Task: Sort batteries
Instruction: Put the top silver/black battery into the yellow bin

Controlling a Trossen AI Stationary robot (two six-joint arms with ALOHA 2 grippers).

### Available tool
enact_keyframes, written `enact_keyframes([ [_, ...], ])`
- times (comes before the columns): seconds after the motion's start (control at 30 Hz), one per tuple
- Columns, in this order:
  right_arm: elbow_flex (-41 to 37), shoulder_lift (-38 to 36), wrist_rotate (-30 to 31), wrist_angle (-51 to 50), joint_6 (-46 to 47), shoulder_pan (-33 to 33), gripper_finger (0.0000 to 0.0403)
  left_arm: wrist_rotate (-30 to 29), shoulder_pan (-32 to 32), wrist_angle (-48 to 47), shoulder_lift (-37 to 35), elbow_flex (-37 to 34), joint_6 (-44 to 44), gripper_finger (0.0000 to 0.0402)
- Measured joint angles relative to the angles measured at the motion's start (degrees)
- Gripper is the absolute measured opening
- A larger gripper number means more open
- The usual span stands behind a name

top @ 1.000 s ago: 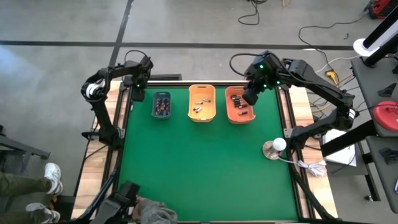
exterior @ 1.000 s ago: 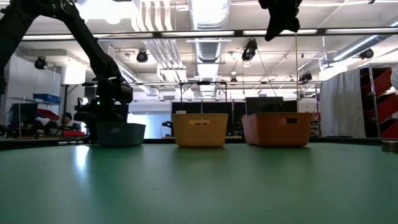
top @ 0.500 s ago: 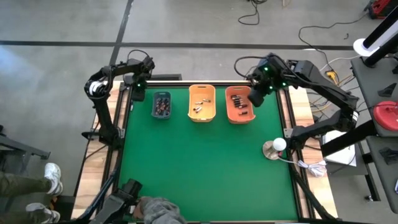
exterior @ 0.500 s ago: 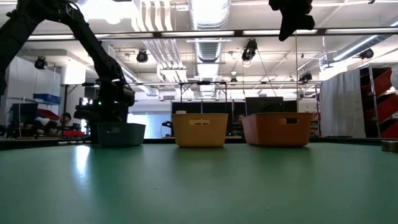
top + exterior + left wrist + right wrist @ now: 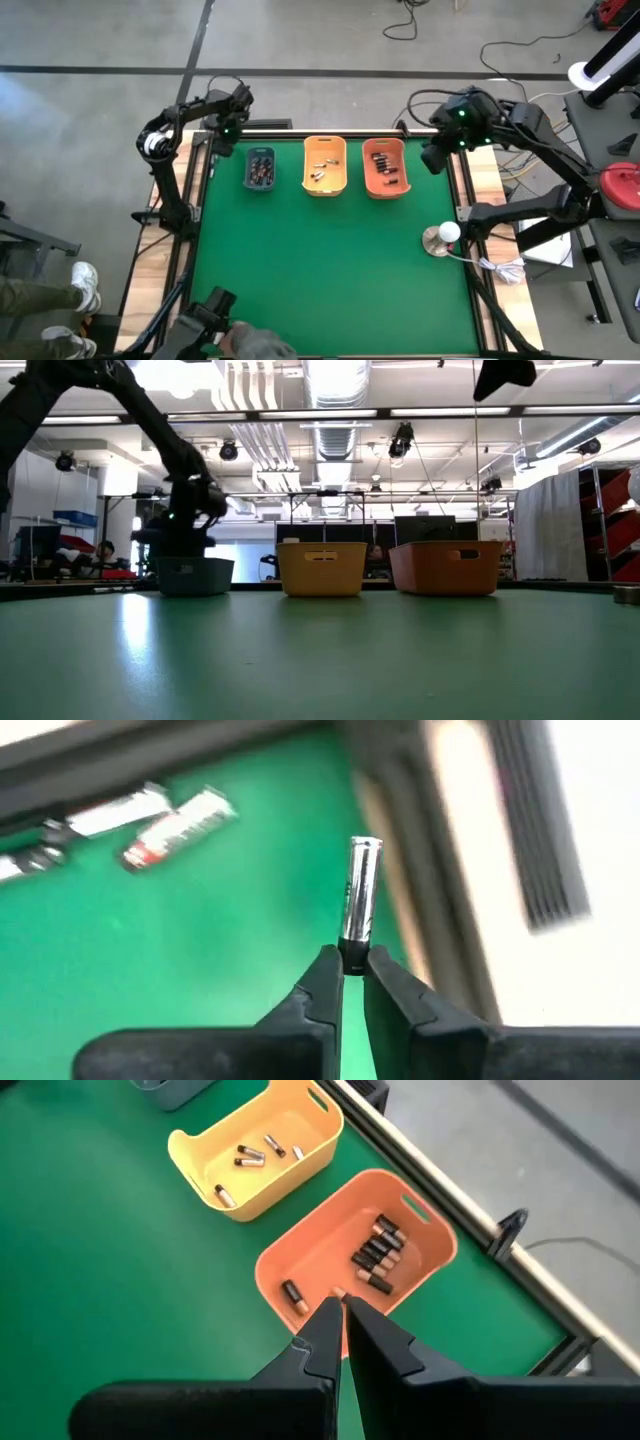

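Observation:
My left gripper points down at the table's far left corner, just left of the grey-blue bin, and is shut on a silvery battery. Three more batteries lie on the green mat beside it. My right gripper hangs high, shut with nothing between its fingers, by the table's right edge just right of the orange bin. All three bins hold batteries, including the yellow bin between them. My left gripper pinches one end of the silvery battery between its two fingertips. The fingers come from above, pointing steeply down. The battery sticks straight out past the fingertips, in line with them. The wrist view alone does not show whether its free end touches the mat.
The three bins stand in a row along the far edge, with the open green mat nearer. A white ball on a round base sits at the right edge. A person's sleeve shows at the near edge.
My right gripper has swung from above the orange bin toward the table's right edge, staying high. My left gripper has shifted a little toward the grey-blue bin and risen slightly.

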Motion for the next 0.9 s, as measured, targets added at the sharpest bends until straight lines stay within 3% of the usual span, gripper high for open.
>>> enact_keyframes([
  [0.13,-0.2,-1.1,0.6,0.3,-3.0,0.0,0.0013,0.2,-3.5,-2.9,-1.6,3.8,11.0,0.0008],
  [0.33,-2.8,-2.8,1.0,0.4,-6.4,0.1,0.0013,0.0,-9.5,-6.4,-5.3,8.4,35.4,0.0007],
  [0.63,-10.7,-7.4,1.0,0.6,-4.5,0.2,0.0013,4.3,-23.1,-3.7,-13.1,11.3,82.0,0.0006],
  [0.9,-15.5,-10.5,1.1,2.0,7.5,6.2,0.0013,9.0,-34.4,5.2,-10.4,11.4,95.3,0.0006],
])
